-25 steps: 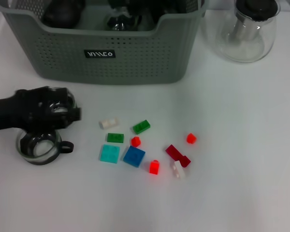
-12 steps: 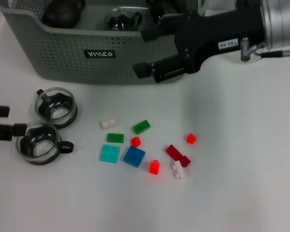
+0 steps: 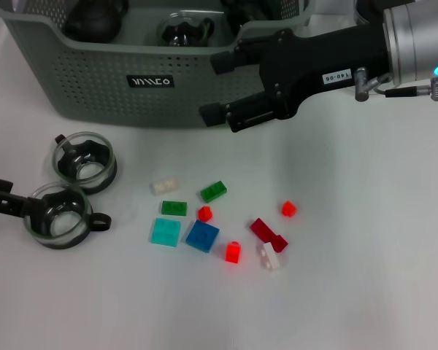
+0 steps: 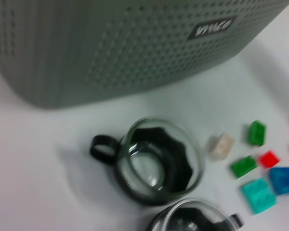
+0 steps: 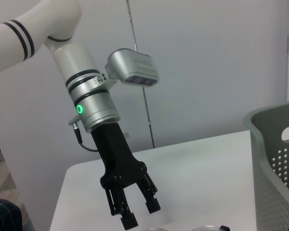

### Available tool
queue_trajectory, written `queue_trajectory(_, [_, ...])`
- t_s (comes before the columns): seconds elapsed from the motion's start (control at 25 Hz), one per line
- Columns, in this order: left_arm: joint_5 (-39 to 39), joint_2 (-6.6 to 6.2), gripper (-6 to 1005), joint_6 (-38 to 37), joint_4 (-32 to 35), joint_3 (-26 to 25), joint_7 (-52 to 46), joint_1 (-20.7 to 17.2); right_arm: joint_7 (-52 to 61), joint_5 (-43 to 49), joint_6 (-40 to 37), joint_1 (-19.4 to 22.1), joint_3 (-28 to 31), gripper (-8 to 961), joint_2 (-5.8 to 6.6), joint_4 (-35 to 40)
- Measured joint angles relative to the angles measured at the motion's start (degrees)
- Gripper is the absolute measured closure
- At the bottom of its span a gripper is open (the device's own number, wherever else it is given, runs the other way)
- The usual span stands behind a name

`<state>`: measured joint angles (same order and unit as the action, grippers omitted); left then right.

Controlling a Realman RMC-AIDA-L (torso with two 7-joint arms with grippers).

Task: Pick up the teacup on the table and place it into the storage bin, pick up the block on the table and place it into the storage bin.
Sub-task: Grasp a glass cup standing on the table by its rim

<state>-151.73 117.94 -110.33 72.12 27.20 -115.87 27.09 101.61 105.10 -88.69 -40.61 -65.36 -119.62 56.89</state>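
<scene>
Since half a second ago, my left end effector [image 3: 14, 204] has come in from the counter's left edge to the nearer teacup [image 3: 57, 214]; my right end effector [image 3: 223, 86] has shifted only slightly, in front of the storage bin [image 3: 102, 87]. The second teacup [image 3: 85, 160] and the blocks are unmoved.

Left end effector: fingers spread, as the right wrist view confirms [image 5: 135, 211], with both fingers still clear of the nearer cup's rim. Nothing gripped. Right end effector: fingers spread, empty, hovering above the counter [image 3: 365, 240].

Step in hand, as I judge it: seat the left fingers across the glass wall before closing. The glass looks slick, so the grip should be firm, and the lift straight up.

Clearances: the two cups stand just beside each other, so a wide sweep could knock the second one. The bin wall lies beyond them and must be cleared on the carry. The right arm spans the bin's front on the right side, so I would deliver on the left side. Blocks, including the blue block [image 3: 202, 235], lie well apart to the right.
</scene>
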Motion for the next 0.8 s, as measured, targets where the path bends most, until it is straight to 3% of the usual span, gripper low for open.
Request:
queue_trajectory(0.36, [-7.1, 0.99, 134, 5.8, 0.0, 10.8, -6.8, 2.8, -0.1, 0.0, 0.0, 0.1, 0.1, 30, -0.12, -0.2])
queue_trajectory(0.8, [-11.8, 3.57, 193, 11.4, -0.8, 17.0, -9.4, 4.1, -0.2, -0.1, 0.0, 0.6, 0.1, 31, -0.18, -0.5])
